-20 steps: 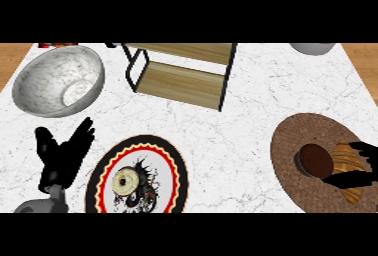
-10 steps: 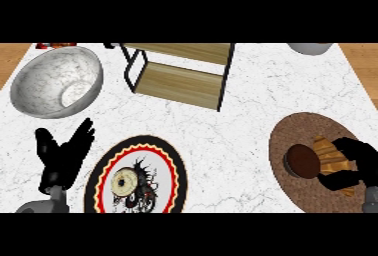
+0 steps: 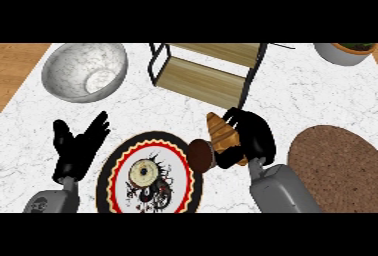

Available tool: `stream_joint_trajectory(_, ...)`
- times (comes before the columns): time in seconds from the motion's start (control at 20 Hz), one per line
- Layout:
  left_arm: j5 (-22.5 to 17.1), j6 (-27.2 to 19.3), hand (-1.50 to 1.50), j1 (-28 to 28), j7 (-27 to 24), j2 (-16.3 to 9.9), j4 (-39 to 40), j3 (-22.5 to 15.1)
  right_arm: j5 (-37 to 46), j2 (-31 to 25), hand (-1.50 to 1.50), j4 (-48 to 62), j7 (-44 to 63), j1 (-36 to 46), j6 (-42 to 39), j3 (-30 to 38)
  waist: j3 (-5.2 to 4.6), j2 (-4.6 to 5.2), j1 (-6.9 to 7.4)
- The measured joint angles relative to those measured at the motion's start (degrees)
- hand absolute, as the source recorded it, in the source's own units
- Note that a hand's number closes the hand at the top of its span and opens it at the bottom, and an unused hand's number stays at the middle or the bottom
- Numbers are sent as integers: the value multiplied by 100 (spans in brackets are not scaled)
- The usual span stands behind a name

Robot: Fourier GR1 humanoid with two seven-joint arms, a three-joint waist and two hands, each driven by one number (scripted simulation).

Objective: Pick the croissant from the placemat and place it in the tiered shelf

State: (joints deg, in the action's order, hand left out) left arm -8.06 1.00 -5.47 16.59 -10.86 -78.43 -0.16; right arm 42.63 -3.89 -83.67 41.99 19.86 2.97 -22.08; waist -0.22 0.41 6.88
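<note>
My right hand is shut on the croissant, a tan, ridged pastry with a dark brown end. It holds the croissant over the white counter, between the patterned plate and the round brown placemat. Nothing lies on the placemat. The wooden tiered shelf with its black frame stands just beyond the hand, at top centre. My left hand rests open at the lower left, fingers up.
A marbled white bowl sits at the upper left. The plate with a red and black rim holds a ring-shaped pastry. A grey pot shows at the top right corner. Wooden flooring lies past the counter's left edge.
My right hand closed on the croissant over the placemat, then carried it left off the mat toward the shelf. The left hand has stayed as it was.
</note>
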Motion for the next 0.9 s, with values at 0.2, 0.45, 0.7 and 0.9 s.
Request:
stream_joint_trajectory(0.2, 25, 10, 0, -66, 69, 1, 85, -28, 241, 240, 150, -81, 1028, 1061, 503, -783, 3, -35, 29)
stream_joint_trajectory(0.45, 49, -24, 0, -76, 124, 15, 146, -24, 648, 314, 150, -55, 1960, 2475, 773, -1282, 4, -84, -37)
stream_joint_trajectory(0.7, 96, -126, 0, -66, 137, 19, 166, 24, 781, 311, 150, 97, 2497, 3754, 711, -1326, 6, -114, -150)
stream_joint_trajectory(0.9, 96, -137, 0, 0, 110, -17, 157, 80, 710, 307, 150, 379, 2762, 4704, 573, -1051, 12, -124, -235)
